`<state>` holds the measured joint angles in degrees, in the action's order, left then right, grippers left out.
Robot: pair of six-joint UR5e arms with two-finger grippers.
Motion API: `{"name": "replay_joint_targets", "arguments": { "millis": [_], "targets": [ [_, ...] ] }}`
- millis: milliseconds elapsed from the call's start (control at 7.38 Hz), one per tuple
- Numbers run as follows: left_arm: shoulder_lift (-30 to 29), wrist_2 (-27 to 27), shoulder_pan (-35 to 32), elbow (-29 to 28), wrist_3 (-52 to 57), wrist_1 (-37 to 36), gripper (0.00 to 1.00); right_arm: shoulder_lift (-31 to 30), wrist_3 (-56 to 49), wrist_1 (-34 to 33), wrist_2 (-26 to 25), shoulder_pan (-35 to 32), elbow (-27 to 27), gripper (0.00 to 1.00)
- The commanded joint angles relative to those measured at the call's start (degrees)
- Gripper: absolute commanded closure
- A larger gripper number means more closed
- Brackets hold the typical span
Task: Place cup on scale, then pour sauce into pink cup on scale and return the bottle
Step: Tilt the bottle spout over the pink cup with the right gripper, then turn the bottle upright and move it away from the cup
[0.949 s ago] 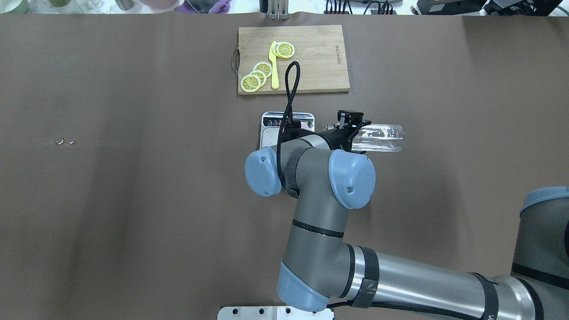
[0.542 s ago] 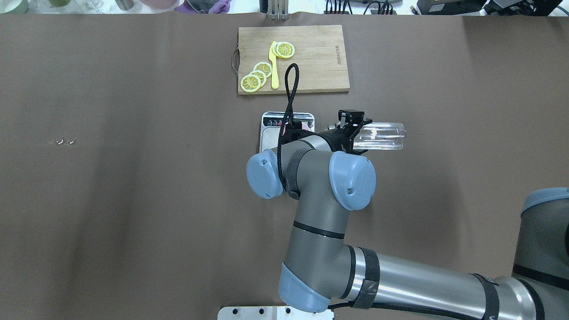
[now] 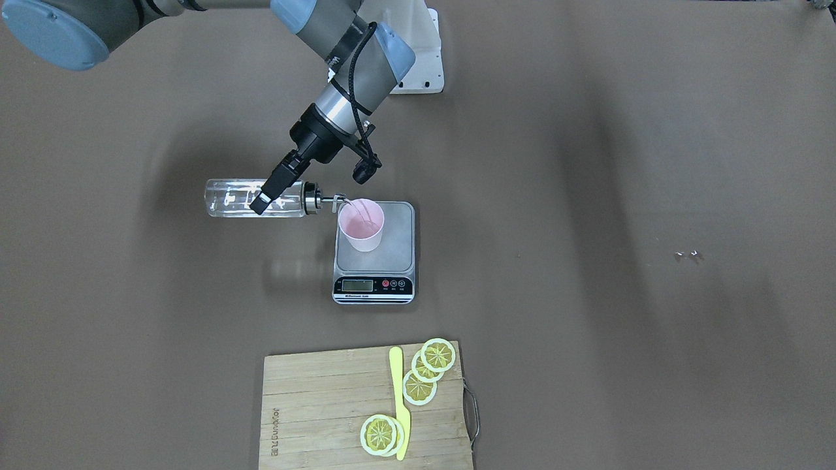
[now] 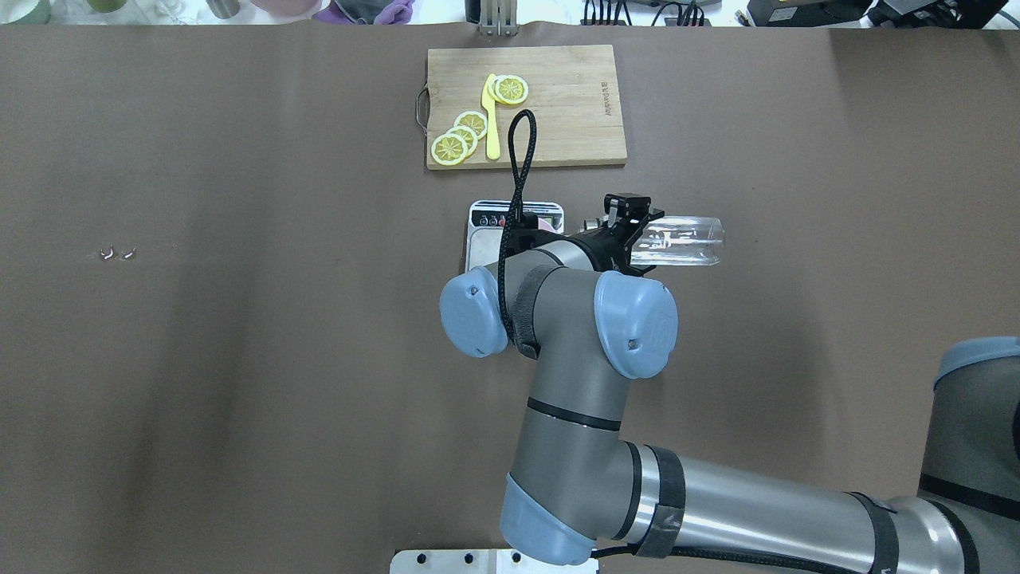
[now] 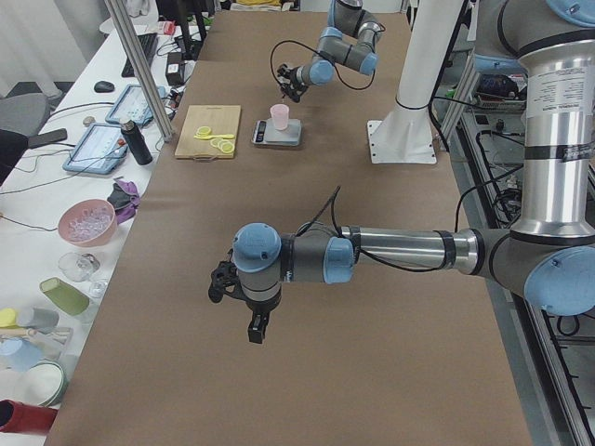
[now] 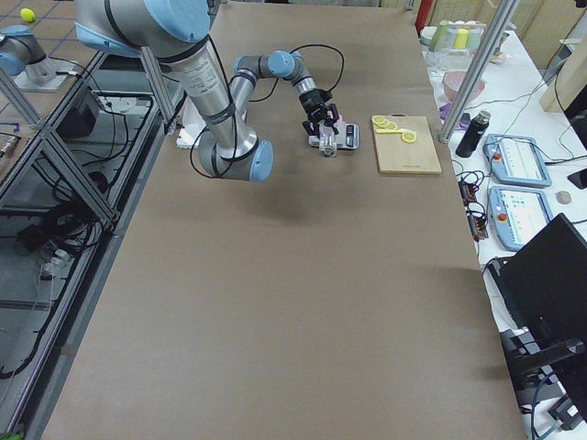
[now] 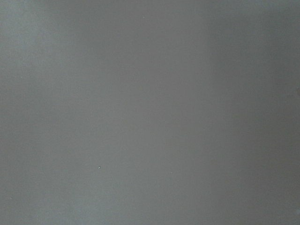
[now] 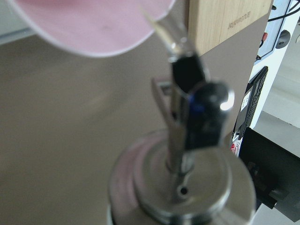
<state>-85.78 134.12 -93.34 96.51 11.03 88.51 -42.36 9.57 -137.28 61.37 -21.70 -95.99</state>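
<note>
Looking from across the table, the bottle is slim clear glass with a black collar and a shiny metal pourer. It lies almost level in the air beside the scale, and its spout reaches the rim of the cup. The cup is a small tapered tumbler of pale pink plastic. It stands upright on the back part of the brushed steel platform, behind the black strip with the display. The right gripper is closed around the bottle's body near the collar, one black finger across the glass. A wooden cutting board near the table's edge carries round lemon slices and a yellow plastic knife. From above, behind the robot, the right arm hides most of the scale and nearly all of the cup; the base of the bottle points away to the side. From the table's left end, the left gripper hangs over the bare brown table, well apart from the scale, and I cannot tell if it is open or closed. From the right end, everything at the scale is too small to judge. The left wrist camera gives only a flat grey blur. The right wrist camera looks along the metal pourer, and a thin pale line of sauce goes from the spout tip into the pink cup.
</note>
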Motion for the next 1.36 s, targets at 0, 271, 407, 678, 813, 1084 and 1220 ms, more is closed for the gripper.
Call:
{"name": "replay_joint_targets", "arguments": {
  "millis": [0, 271, 407, 678, 813, 1084, 1220],
  "targets": [
    [0.61, 0.0, 0.0, 1.13, -0.3, 0.0, 0.01, -3.32, -0.25, 7.76, 6.88, -1.41, -3.05, 0.85],
    [1.14, -0.09, 0.0, 1.75, -0.31, 0.0, 0.01, -4.57, 0.1, 13.06, 13.64, -3.08, -4.38, 0.85],
    [1.14, -0.09, 0.0, 1.75, -0.31, 0.0, 0.01, -5.18, -0.51, 14.74, 17.43, -5.0, -6.3, 0.85],
    [1.49, -0.09, 0.0, 1.75, -0.31, 0.0, 0.01, -9.56, -2.61, 22.1, 22.45, -7.29, -11.65, 0.85],
    [1.49, -0.09, 0.0, 1.75, -0.22, 0.0, 0.01, -12.89, -3.49, 25.88, 25.61, -8.96, -14.81, 0.85],
    [1.32, -0.09, 0.08, 1.66, -0.04, 0.0, 0.01, -19.74, -6.65, 35.8, 29.4, -11.6, -19.48, 0.85],
    [1.31, -0.18, 0.08, 1.66, 0.04, 0.0, 0.01, -22.91, -6.93, 41.59, 32.64, -13.18, -19.94, 0.85]
  ]
}}
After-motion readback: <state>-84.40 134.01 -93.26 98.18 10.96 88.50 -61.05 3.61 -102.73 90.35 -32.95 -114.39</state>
